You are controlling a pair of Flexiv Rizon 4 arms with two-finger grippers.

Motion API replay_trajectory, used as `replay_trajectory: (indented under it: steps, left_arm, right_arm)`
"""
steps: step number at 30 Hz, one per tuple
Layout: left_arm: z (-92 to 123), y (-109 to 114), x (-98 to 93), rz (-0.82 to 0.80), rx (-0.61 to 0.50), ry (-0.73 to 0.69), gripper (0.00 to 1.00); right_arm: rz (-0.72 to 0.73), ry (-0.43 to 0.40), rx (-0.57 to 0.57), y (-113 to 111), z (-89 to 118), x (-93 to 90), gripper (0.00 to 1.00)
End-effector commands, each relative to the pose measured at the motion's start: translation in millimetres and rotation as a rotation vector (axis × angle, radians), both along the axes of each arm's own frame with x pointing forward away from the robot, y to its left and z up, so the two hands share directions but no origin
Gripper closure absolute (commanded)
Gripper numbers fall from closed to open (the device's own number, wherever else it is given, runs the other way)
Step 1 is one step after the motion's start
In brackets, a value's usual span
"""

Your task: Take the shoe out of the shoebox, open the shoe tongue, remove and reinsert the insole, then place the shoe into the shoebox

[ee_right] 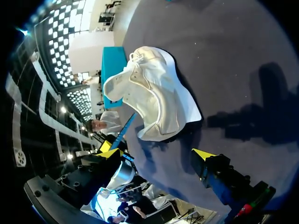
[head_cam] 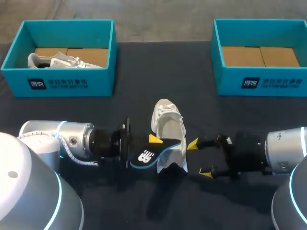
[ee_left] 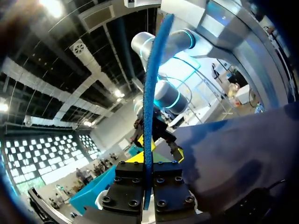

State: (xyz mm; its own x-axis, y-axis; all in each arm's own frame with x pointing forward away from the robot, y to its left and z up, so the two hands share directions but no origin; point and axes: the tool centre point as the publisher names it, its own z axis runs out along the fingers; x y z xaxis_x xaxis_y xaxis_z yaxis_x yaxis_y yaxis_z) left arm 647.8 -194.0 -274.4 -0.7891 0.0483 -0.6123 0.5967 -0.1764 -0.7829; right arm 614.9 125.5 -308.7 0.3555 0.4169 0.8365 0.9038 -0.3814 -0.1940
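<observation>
Our left gripper [head_cam: 156, 142] clamps the blue-edged insole [head_cam: 144, 156] at the heel of the white shoe [head_cam: 168, 125] lying on the table [head_cam: 158, 72], while our right gripper [head_cam: 199, 158] stands open beside it, presumably to steady the shoe.

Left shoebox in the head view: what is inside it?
A white shoe lies on the brown cardboard floor of the left shoebox. The box's near wall hides the floor's front strip and the shoe's underside.

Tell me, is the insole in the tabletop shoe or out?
Out: the left gripper holds the insole beside the shoe; whether its tip touches the opening, cannot tell.
</observation>
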Motion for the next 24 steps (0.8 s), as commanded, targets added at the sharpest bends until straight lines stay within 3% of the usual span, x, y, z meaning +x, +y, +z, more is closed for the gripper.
replay_trajectory:
  steps: [1, 24]
  left_arm:
    - [-6.5, 0.8, -3.5, 0.017, -0.014, 0.049, 1.0]
    - [-22.7, 2.5, 2.5, 0.05, 0.004, 0.14, 1.0]
  right_arm:
    - [-0.002, 0.0, -0.003, 0.6, 0.8, -1.2, 0.0]
    - [-0.002, 0.0, -0.003, 0.6, 0.8, -1.2, 0.0]
